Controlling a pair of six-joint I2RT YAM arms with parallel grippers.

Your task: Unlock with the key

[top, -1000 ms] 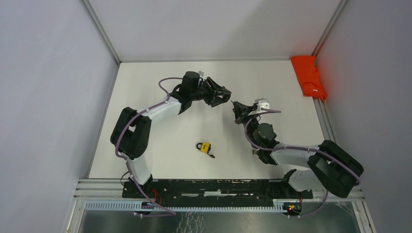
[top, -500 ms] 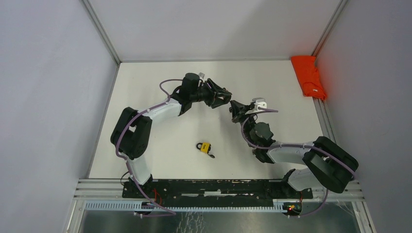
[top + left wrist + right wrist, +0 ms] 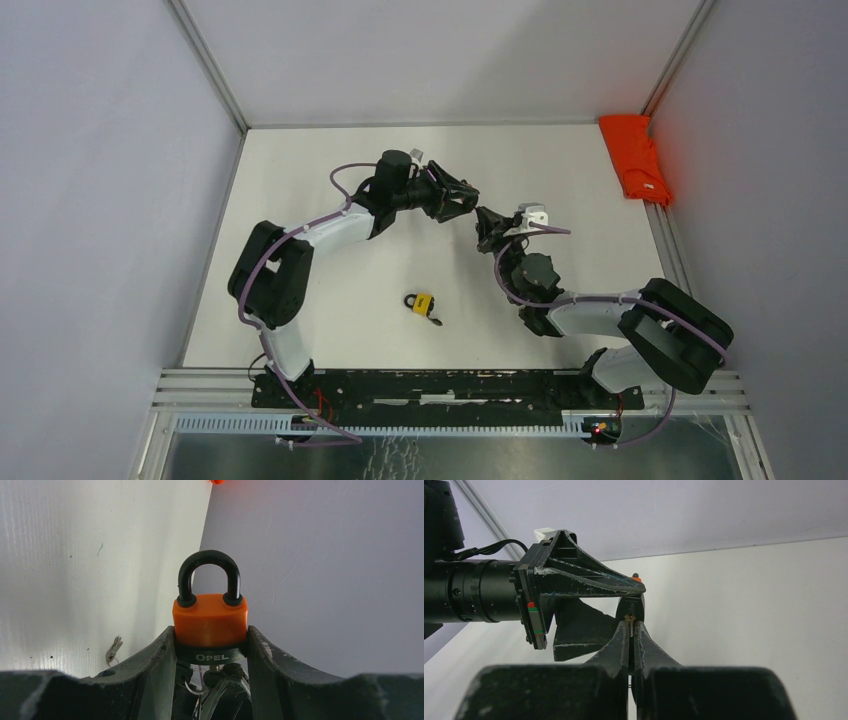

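An orange padlock (image 3: 210,620) with a black shackle and a black base marked OPEL sits clamped between my left gripper's (image 3: 210,632) fingers, shackle pointing away from the wrist. From above, that left gripper (image 3: 462,198) hangs over the table's far middle. My right gripper (image 3: 630,623) is shut on a small brass key (image 3: 629,617). The key's tip meets the padlock's black base (image 3: 631,606). How deep the key sits in the keyhole is hidden. In the top view my right gripper (image 3: 484,226) almost touches the left one.
A yellow padlock (image 3: 423,302) with dark keys (image 3: 433,320) lies on the table nearer the arm bases. A folded orange cloth (image 3: 636,157) rests at the back right corner. A small grey metal piece (image 3: 114,650) lies on the table by the right arm.
My right gripper has moved slightly left, with the key at the padlock's base. The left gripper shifted slightly right with the orange padlock.
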